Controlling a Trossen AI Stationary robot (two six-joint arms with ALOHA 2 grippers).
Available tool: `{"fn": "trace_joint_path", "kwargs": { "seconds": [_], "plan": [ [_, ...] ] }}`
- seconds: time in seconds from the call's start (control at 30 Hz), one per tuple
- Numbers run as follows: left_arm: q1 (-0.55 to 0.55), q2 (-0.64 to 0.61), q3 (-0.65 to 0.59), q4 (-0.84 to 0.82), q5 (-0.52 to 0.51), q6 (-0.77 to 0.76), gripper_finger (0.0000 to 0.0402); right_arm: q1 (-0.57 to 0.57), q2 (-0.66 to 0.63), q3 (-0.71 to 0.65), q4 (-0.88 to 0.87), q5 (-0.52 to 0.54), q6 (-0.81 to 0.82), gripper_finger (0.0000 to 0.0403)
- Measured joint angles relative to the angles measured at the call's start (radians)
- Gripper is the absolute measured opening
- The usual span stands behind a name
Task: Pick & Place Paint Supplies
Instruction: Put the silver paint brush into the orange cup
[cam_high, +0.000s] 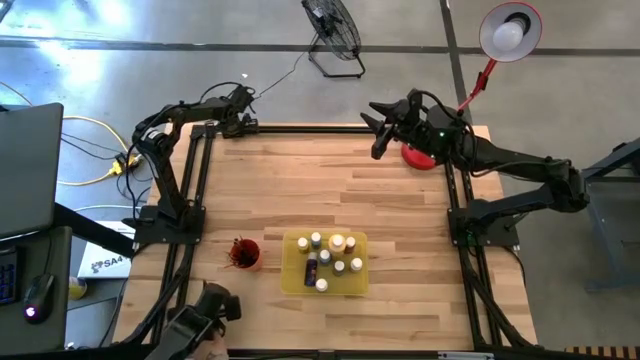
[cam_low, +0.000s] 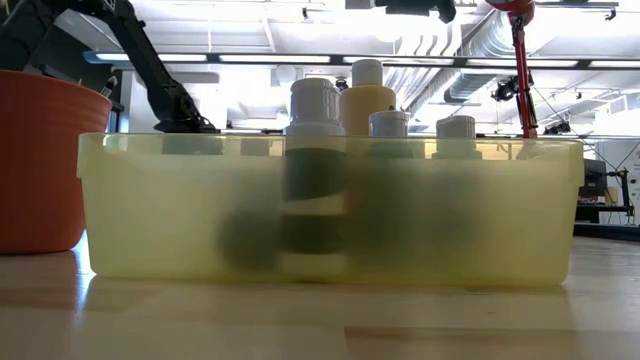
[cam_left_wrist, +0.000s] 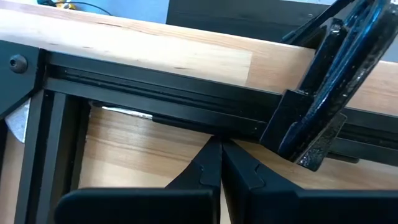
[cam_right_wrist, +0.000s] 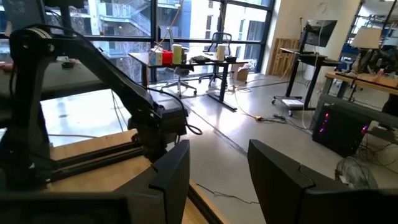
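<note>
The paint bottles (cam_high: 328, 258) are standing upright, clustered inside the yellow tray (cam_high: 293, 282) near the table's front edge, well apart from both sets of jaws. In the low view, their pale caps (cam_low: 315, 101) are poking above the tray's wall. A red cup (cam_high: 245, 253) holding thin paintbrushes (cam_high: 236, 247) is sitting just beside the tray. The left gripper (cam_left_wrist: 219, 163) is resting over the far-left frame rail, its jaws pressed together. The right gripper (cam_right_wrist: 217, 163) is hovering over the table's far-right corner, jaws partly open, holding nothing.
</note>
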Motion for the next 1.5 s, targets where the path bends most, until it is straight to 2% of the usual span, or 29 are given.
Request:
{"fn": "trace_joint_path", "kwargs": {
  "seconds": [0.5,0.83,1.07,1.3,1.4,1.5],
  "plan": [
    [-0.001,-0.034,-0.002,0.033,-0.026,0.040,0.0000,-0.059,0.000,0.000,0.001,-0.003,0.003,0.0153],
    [0.006,-0.041,-0.077,0.075,-0.016,0.015,0.0000,-0.058,0.000,0.000,0.001,-0.030,-0.001,0.0153],
    [-0.008,-0.041,-0.079,0.031,0.095,0.009,0.0000,-0.058,0.000,0.000,0.001,-0.061,0.000,0.0153],
    [-0.114,-0.122,-0.089,-0.075,0.201,0.089,0.0000,-0.058,0.000,0.000,0.001,-0.061,-0.001,0.0153],
    [-0.154,-0.186,-0.085,-0.053,0.163,0.134,0.0000,-0.058,0.000,0.000,0.001,-0.061,-0.002,0.0153],
    [-0.174,-0.226,-0.085,-0.049,-0.054,0.140,0.0000,-0.058,0.000,0.000,0.001,-0.061,-0.002,0.0153]
  ]
}}
